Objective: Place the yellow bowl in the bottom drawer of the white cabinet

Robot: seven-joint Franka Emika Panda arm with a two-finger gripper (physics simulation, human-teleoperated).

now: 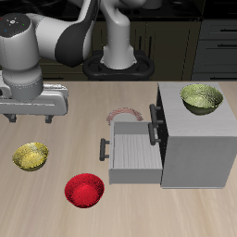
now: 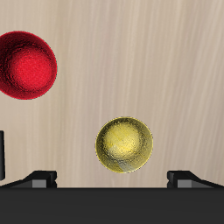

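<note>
The yellow bowl [image 1: 31, 155] sits on the table near the front edge, golden and mottled; it also shows in the wrist view [image 2: 124, 145]. My gripper [image 1: 30, 118] hangs above it, open and empty, with its fingers [image 2: 39, 178] spread wide and the bowl's width between them [image 2: 112, 179]. The white cabinet [image 1: 190, 130] stands on the far side of the table from the bowl. Its bottom drawer [image 1: 134, 155] is pulled out and open, with the bar handle [image 1: 104, 148] facing the bowl.
A red bowl [image 1: 84, 190] lies near the front edge between the yellow bowl and the drawer, also in the wrist view [image 2: 26, 66]. A paler yellow-green bowl [image 1: 203, 98] sits on the cabinet's top. A faint pinkish ring [image 1: 125, 114] lies behind the drawer.
</note>
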